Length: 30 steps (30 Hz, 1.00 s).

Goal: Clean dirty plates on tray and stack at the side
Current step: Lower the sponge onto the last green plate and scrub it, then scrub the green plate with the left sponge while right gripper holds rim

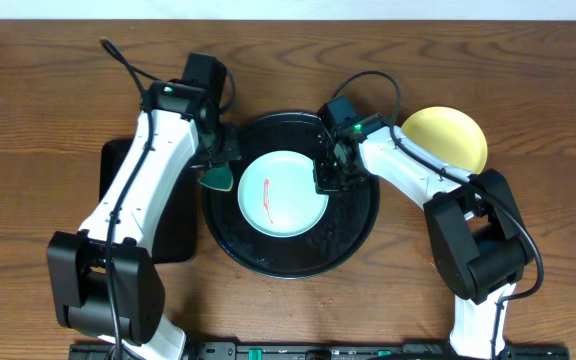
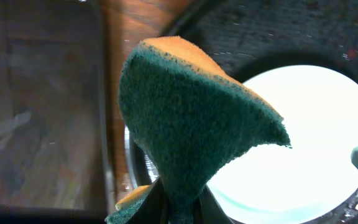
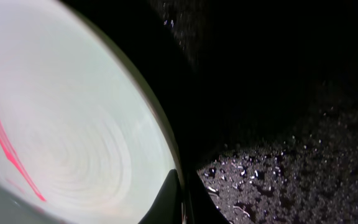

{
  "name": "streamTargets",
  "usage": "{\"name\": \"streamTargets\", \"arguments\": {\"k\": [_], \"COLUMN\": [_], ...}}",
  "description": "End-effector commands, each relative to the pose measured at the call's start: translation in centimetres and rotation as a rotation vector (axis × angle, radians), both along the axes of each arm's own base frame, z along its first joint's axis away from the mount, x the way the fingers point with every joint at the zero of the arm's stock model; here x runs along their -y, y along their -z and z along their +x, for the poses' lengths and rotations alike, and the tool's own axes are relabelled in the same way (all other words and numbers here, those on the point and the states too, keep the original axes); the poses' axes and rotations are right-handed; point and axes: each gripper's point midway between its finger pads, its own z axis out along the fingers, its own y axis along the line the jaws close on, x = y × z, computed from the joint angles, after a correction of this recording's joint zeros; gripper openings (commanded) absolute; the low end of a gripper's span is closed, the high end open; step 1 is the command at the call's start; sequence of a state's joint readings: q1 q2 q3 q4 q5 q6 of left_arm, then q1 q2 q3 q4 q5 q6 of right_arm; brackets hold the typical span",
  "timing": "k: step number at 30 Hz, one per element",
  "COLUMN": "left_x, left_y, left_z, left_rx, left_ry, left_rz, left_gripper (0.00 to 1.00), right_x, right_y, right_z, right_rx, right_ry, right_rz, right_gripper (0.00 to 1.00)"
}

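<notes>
A pale mint-blue plate [image 1: 283, 193] with a thin red streak lies in the large round black tray [image 1: 358, 235]. My right gripper [image 1: 326, 178] is shut on the plate's right rim; in the right wrist view the fingers [image 3: 182, 199] pinch the plate's edge [image 3: 73, 124] over the wet tray floor [image 3: 291, 174]. My left gripper [image 1: 218, 170] is shut on a green and orange sponge [image 1: 218, 180] at the tray's left rim. In the left wrist view the sponge [image 2: 191, 124] hangs beside the plate [image 2: 309, 143]. A pale yellow plate [image 1: 446, 138] lies on the tabletop at the right.
A smaller rectangular black tray [image 1: 118, 190] lies left of the round tray, partly under my left arm; it also shows in the left wrist view [image 2: 36, 124]. Bare wood-grain tabletop [image 1: 48, 120] surrounds both trays.
</notes>
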<state>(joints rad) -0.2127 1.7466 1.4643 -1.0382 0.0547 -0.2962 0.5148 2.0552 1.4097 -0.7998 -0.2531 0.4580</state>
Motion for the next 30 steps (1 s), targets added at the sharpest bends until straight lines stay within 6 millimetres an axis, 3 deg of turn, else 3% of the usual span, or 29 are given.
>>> {"name": "streamTargets", "arguments": {"k": [1, 15, 22, 26, 30], "left_x": [1.6, 5.7, 7.7, 8.8, 11.5], "left_y": [0.7, 5.7, 10.3, 11.1, 10.5], "left_z": [-0.5, -1.4, -3.6, -4.5, -5.2], "left_rx": [0.003, -0.003, -0.148, -0.214, -0.259], "left_ry": [-0.015, -0.052, -0.090, -0.082, 0.009], "left_rz": [-0.024, -0.054, -0.020, -0.078, -0.229], "left_gripper": [0.08, 0.08, 0.07, 0.07, 0.07], "right_x": [0.0, -0.1, -0.1, -0.1, -0.1], "right_y": [0.5, 1.2, 1.2, 1.2, 1.2], "right_z": [0.2, 0.2, 0.2, 0.2, 0.2], "right_rx": [0.011, 0.004, 0.003, 0.003, 0.004], "right_ry": [0.029, 0.027, 0.027, 0.027, 0.027], "right_rz": [-0.021, -0.024, -0.024, -0.024, -0.025], "right_gripper": [0.01, 0.01, 0.01, 0.01, 0.01]}}
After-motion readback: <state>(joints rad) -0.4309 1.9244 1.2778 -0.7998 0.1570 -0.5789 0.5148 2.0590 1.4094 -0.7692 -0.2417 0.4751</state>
